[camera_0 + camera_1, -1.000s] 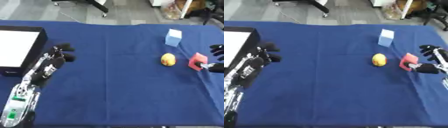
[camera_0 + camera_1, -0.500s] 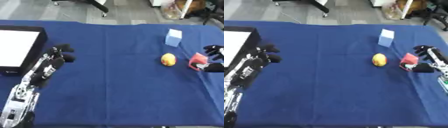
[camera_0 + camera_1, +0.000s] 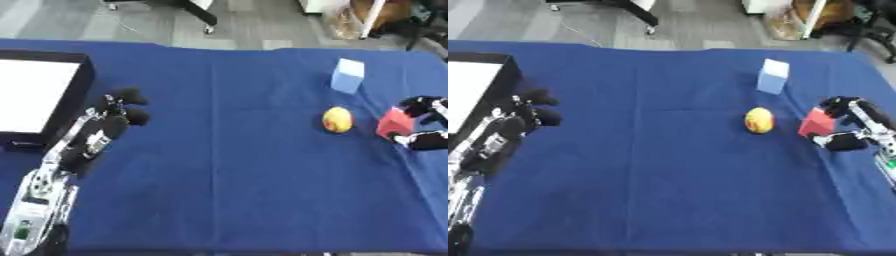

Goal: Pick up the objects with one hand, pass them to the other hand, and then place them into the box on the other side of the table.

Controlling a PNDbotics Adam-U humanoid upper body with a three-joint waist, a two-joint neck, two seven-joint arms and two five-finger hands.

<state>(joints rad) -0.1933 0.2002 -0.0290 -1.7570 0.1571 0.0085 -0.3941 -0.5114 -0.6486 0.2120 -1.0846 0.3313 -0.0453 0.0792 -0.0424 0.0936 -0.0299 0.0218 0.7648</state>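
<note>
The red block (image 3: 816, 122) sat at three o'clock on the blue cloth (image 3: 667, 165), with my right hand (image 3: 852, 125) curled around it, fingers above and thumb below. The yellow ball (image 3: 759, 120) lay just beside it toward the centre, and the pale blue block (image 3: 773, 76) stood at two o'clock. My left hand (image 3: 109, 125) rested at nine o'clock beside the box (image 3: 35, 95), fingers loosely bent and holding nothing. I judged I should seat the thumb squarely, then lift straight up, clear of the ball.
</note>
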